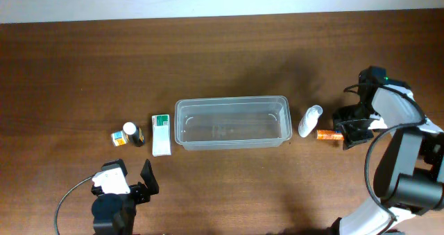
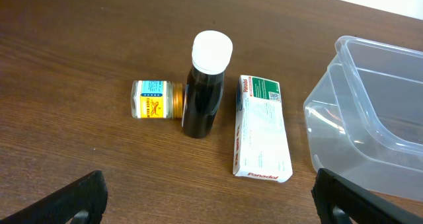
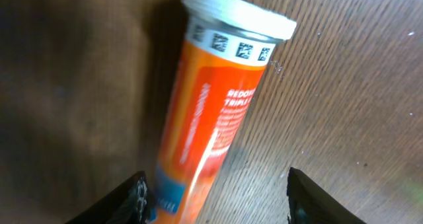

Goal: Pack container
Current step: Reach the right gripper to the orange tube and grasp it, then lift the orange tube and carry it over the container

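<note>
Clear rounded-corner plastic tub point(image 1: 229, 100) sits mid dark wooden worktop point(image 1: 83, 68), empty | left pincer point(image 2: 208, 184) gaping wide by the near edge | right pincer point(image 3: 217, 184) open, straddling glossy orange white-capped tube point(image 3: 211, 112) lying near the right edge

Left arm point(image 1: 111, 209), right arm point(image 1: 397, 108): black, white shells — black cables point(image 1: 368, 166), green light point(image 1: 379, 73), black right claw point(image 3: 221, 199).

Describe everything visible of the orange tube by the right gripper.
The orange tube is a slim cylinder with a white cap, white lettering and code squares below the cap. It lies flat on the wooden table, beside the white bottle. The right gripper's open jaws straddle its other end; contact unclear.
</note>
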You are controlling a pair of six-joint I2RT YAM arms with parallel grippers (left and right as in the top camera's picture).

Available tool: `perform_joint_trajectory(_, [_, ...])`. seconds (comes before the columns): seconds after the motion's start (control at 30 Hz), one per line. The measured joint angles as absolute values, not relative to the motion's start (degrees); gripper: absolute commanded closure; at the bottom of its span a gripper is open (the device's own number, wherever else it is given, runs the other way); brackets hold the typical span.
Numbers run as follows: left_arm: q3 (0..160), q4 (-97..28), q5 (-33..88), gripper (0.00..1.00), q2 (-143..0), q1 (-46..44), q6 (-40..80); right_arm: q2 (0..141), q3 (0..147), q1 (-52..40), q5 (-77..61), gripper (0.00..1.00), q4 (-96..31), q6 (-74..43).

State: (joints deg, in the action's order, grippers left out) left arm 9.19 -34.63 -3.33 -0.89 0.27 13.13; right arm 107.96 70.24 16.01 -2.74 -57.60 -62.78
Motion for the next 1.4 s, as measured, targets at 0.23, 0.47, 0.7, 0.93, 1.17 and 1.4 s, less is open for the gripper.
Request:
perform_joint_trajectory(0.23, [9.19,-34.61,-3.33,0.0,-0.89,0.27,13.13,110.87,70.11,15.84,-2.39,0.57,-57.08,-62.96])
perform_joint_trajectory(0.47, [9.19,-34.61,-3.33,0.0,-0.89,0.27,13.13,110.87,69.95,15.79,-1.85,0.77,-56.99,-60.9])
perform_joint_trajectory(0.7, [9.19,-34.61,-3.33,0.0,-0.89,0.27,13.13,110.63,69.97,15.75,3.01,0.77,-60.6,-56.69])
perform_joint_trajectory(0.93, [9.19,-34.63,-3.33,0.0,-0.89,0.27,13.13,105.97,76.36,15.7,6.68,0.82,-68.01,-51.37])
perform_joint_trajectory(1.17, [9.19,-34.61,-3.33,0.0,-0.89,0.27,13.13,94.5,86.24,11.6,8.43,0.81,-73.91,-44.62])
perform_joint_trajectory(1.4, [9.19,-34.63,-3.33,0.0,-0.89,0.27,13.13,83.7,94.08,-2.2,10.96,0.81,-75.59,-39.05])
